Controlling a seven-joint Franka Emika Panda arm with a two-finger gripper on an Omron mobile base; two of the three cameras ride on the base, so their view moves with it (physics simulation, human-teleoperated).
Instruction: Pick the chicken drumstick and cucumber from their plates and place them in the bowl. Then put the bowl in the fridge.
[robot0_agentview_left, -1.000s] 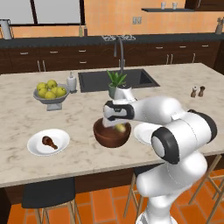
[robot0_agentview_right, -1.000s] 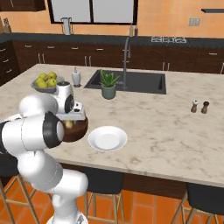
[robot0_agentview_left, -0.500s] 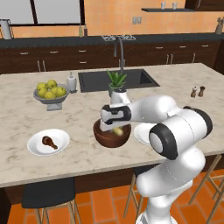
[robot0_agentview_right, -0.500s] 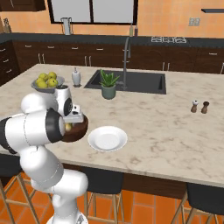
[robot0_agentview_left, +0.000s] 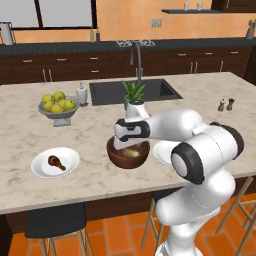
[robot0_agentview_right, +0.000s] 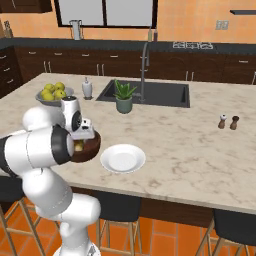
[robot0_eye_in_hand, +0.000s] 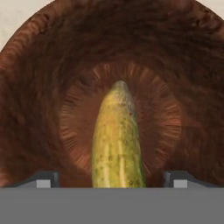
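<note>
Your gripper (robot0_eye_in_hand: 112, 183) hangs inside the brown wooden bowl (robot0_agentview_left: 128, 155), fingers spread wide with the cucumber (robot0_eye_in_hand: 118, 144) lying between them on the bowl floor, untouched by either tip. Farther left, the chicken drumstick (robot0_agentview_left: 56, 162) sits on its white plate (robot0_agentview_left: 70, 161)

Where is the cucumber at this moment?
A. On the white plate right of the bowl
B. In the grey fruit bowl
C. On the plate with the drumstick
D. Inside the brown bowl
D. The hand view shows the cucumber lying against the floor of the brown bowl, and the left base view shows it inside the rim.
</note>
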